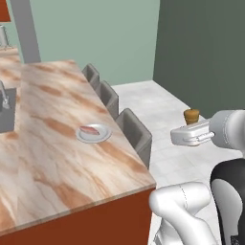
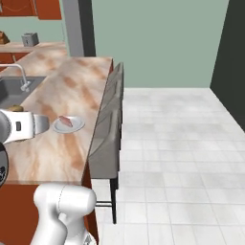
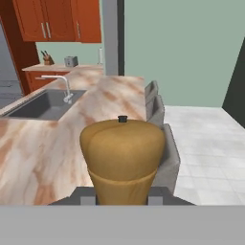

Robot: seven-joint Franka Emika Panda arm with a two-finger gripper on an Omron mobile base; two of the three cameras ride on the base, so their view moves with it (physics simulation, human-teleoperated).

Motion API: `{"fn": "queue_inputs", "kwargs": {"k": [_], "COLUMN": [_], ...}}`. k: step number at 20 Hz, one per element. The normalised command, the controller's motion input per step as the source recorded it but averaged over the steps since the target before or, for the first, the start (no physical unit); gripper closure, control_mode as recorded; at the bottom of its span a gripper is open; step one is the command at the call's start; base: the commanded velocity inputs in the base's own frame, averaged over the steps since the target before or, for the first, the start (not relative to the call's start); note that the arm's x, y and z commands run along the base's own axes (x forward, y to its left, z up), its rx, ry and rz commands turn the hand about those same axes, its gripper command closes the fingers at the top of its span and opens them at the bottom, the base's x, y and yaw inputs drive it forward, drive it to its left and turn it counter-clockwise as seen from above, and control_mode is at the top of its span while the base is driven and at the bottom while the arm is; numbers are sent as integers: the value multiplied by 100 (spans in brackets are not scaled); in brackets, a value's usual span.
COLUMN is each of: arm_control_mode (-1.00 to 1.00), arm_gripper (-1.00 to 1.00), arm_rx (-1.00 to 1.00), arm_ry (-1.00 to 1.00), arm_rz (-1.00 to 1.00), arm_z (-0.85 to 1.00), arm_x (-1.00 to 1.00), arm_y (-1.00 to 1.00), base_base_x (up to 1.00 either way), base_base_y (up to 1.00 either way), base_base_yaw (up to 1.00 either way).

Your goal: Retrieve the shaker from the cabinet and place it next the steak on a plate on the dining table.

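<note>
Shaker [image 3: 122,160] clamped in gripper [image 1: 192,130] at frame right, off bench [image 1: 48,158]; steak [image 1: 89,129] seen on plate [image 1: 102,136].

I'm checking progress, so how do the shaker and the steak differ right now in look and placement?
The shaker is tan-brown wood and rounded; the steak is a flat pinkish-red slab. The shaker stands upright, held in the gripper off the dining table's edge; the steak lies on the plate on that table. Both are small.
</note>
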Motion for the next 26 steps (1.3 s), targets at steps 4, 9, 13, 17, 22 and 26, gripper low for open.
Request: {"fn": "queue_inputs", "kwargs": {"k": [4, 9, 13, 17, 22, 26], "arm_control_mode": [100, 100, -100, -100, -100, -100], "arm_gripper": [100, 100, 100, 100, 100, 100], "arm_rx": [0, 0, 0, 0, 6, 0], "arm_ry": [0, 0, 0, -1, -5, -5], "arm_rz": [0, 0, 4, 36, 63, 72], "arm_z": [0, 0, -1, 0, -16, -45], "arm_x": [0, 0, 10, 53, 31, 28], "arm_y": [0, 0, 5, 6, 0, 13], "base_base_x": [0, 5, 15, 0, 0, 0], "base_base_y": [81, 48, 23, 0, 0, 0], "base_base_yaw": [-10, 0, 2, 0, 0, 0]}}
